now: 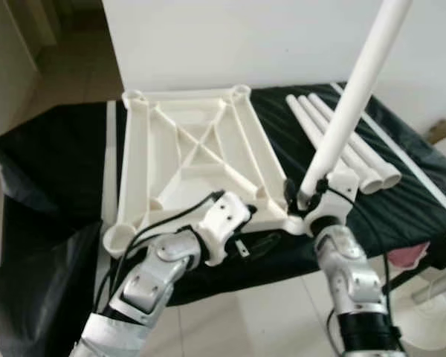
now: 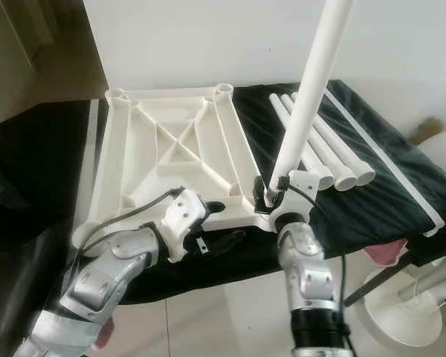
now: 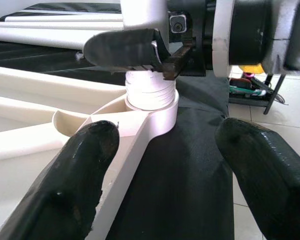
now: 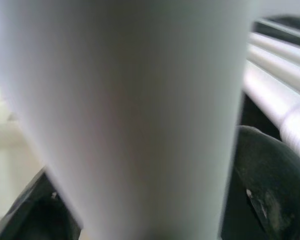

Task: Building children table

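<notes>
The first white leg [image 1: 353, 93] is gripped by the right gripper [image 1: 306, 195] and stands partly threaded in the near right corner socket [image 3: 152, 107] of the upside-down tabletop [image 1: 193, 149], while the left gripper [image 3: 165, 165] is held open beside it and three legs [image 1: 342, 145] lie unused on the black cloth [image 1: 52, 156].

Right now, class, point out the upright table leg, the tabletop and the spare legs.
upright table leg [image 1: 357, 82], left eye view, mid shaft
tabletop [image 1: 137, 171], left eye view, left rim
spare legs [image 1: 357, 160], left eye view, middle tube
</notes>
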